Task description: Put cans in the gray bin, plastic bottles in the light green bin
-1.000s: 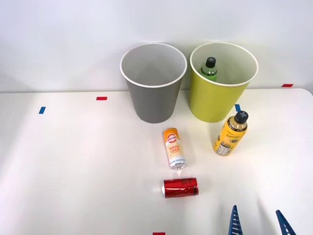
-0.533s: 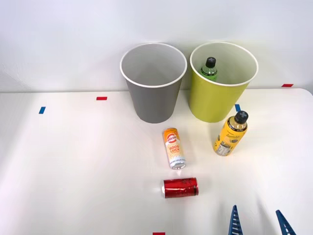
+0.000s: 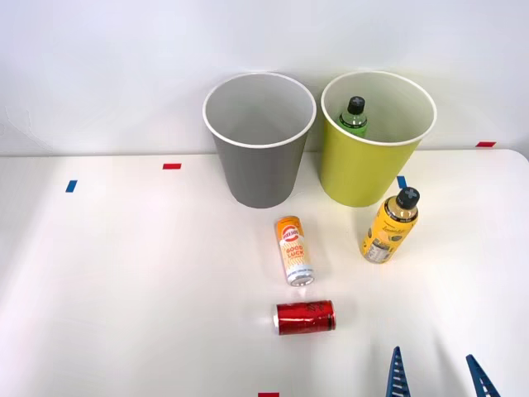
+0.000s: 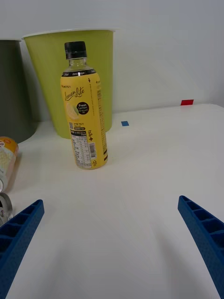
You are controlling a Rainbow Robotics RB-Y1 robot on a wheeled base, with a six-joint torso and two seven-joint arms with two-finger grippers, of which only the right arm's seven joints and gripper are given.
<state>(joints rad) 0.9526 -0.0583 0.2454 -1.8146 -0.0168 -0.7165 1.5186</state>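
So I'm sitting at the controls and the right gripper (image 3: 436, 376) is hanging low at the near edge of the white table (image 3: 124, 281), blue fingers (image 4: 21, 233) spread wide apart with nothing between them. The yellow-label bottle (image 3: 390, 226) is standing upright right in front of the claw, just beside the light green bin (image 3: 368, 157). The green-label bottle (image 3: 354, 116) is already sitting inside that bin, cap poking up. The gray bin (image 3: 259, 145) is standing next to it on the left. Both cans are lying on their sides: the orange-and-white can (image 3: 294, 250) in front of the gray bin, and the red can (image 3: 305, 317) nearer to me, left of the gripper.
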